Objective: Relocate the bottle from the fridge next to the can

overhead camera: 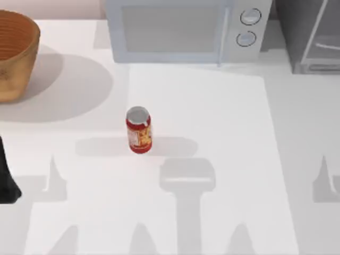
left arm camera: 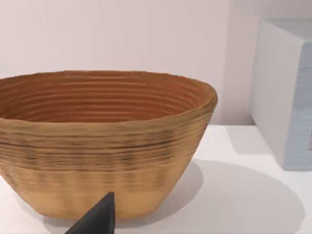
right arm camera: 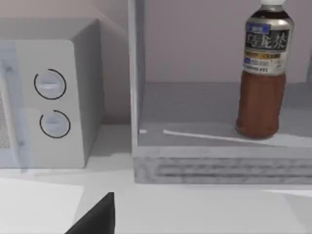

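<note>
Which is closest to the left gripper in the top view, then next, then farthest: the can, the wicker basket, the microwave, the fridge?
From the left gripper at the left edge:
1. Wicker basket, back left.
2. Red can, middle.
3. Microwave, back middle.
4. Fridge, back right.

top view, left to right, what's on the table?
Basket → can → microwave → fridge at the right edge. The can stands in front of the microwave's left part, nearer the camera.
</note>
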Controlling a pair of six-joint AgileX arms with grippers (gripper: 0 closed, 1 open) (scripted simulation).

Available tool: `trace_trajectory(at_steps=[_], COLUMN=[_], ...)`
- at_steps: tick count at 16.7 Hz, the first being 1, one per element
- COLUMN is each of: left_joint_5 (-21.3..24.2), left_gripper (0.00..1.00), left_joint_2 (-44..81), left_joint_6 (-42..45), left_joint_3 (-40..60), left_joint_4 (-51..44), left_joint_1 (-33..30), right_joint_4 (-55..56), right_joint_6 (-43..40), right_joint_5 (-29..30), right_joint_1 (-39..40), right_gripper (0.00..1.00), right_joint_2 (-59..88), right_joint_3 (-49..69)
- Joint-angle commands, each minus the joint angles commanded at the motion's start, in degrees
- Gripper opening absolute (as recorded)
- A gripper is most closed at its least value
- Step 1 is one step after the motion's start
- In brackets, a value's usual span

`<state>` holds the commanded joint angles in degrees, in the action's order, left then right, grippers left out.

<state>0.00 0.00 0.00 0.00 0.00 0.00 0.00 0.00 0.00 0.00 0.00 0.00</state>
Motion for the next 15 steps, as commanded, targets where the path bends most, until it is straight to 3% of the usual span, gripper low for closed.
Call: trace_trajectory(at_steps=[7, 15], left_joint_5=[0.0, 0.0], left_gripper=[1.0, 1.0], left_joint_2=[0.0, 0.0], left_joint_6=[0.0, 0.0], left_joint_3=[0.0, 0.0], left_joint_4=[0.0, 0.0], left_joint_1=[0.0, 0.0], right_joint_4=[7.0, 30.6], right_joint_6=[0.0, 0.3], right_joint_5=[-1.3, -6.6], right_joint_1=[-1.7, -7.3], right_gripper=[1.0, 1.0], right_joint_2=[9.0, 53.7], right_joint_3=[6.2, 27.0])
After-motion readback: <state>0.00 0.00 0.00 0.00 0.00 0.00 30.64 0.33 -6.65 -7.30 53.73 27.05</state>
